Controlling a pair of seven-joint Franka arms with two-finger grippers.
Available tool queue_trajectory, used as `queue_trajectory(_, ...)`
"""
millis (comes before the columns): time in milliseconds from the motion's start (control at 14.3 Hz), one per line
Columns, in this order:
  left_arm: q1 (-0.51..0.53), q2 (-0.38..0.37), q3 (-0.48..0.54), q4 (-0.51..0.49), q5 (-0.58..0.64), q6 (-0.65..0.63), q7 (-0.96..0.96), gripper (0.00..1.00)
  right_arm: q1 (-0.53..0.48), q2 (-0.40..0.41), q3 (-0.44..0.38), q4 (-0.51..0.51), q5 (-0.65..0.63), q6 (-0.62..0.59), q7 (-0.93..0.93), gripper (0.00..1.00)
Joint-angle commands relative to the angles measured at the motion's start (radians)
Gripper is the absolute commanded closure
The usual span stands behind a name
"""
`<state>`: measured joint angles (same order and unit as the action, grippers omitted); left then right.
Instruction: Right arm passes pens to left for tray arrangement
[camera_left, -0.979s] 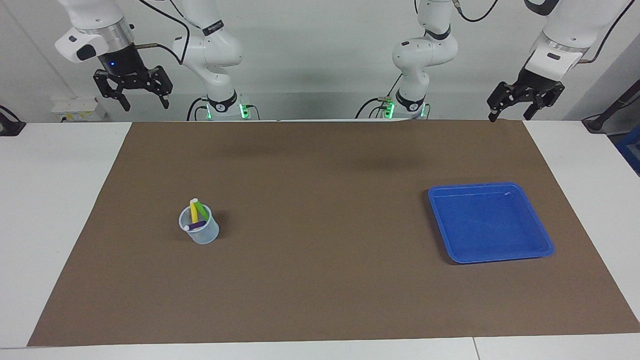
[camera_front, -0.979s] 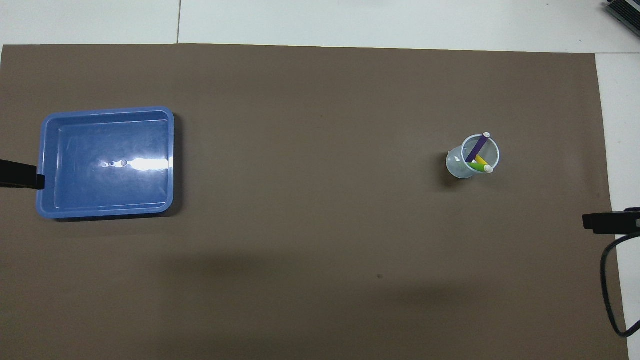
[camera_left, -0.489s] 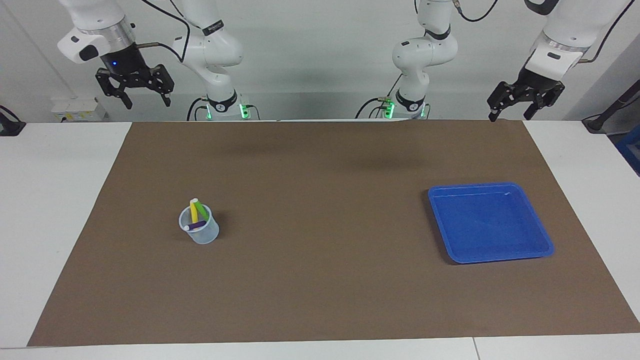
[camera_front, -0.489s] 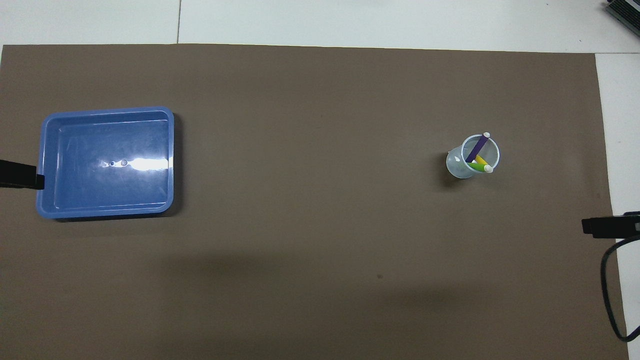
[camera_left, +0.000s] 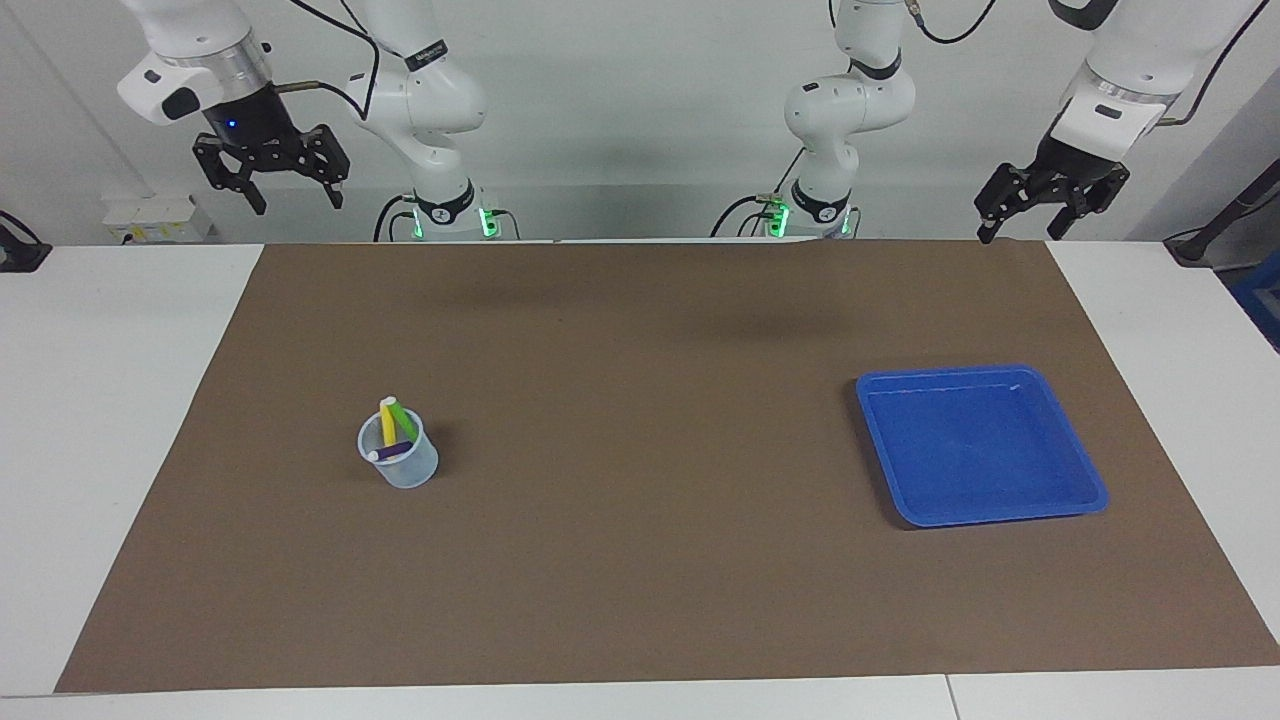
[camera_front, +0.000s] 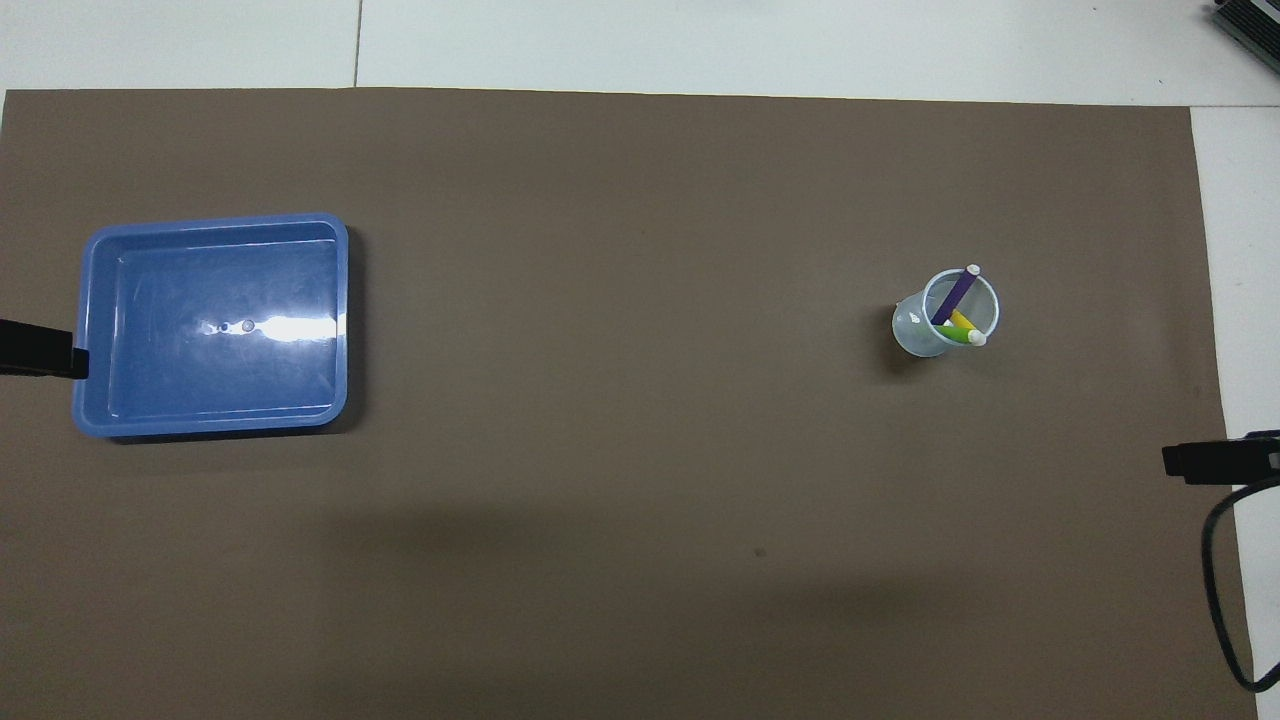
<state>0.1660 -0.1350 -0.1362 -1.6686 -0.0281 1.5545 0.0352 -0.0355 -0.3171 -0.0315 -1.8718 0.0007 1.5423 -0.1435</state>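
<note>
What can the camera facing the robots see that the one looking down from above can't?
Only the facing view shows the white arms, with the right gripper and left gripper raised, open and empty at the robots' end of the table, plus the wall.

Only the overhead view looks straight into the cup and shows a bright glare on the tray; of the grippers it catches just dark tips at its edges.

Both show the brown mat, the empty blue tray toward the left arm's end, and the green, yellow and purple pens standing in the cup toward the right arm's end.
</note>
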Motion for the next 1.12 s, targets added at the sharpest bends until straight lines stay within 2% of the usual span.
queue_trajectory(0,-0.009,-0.021,0.004,-0.013,0.016,0.004,-0.017,0.00,-0.004,-0.010,0.004,0.005,-0.002,-0.033,-0.034,0.00)
queue_trajectory(1049,-0.009,-0.023,0.003,-0.017,0.016,0.007,-0.018,0.00,0.002,-0.011,-0.002,0.005,0.033,-0.037,-0.080,0.00)
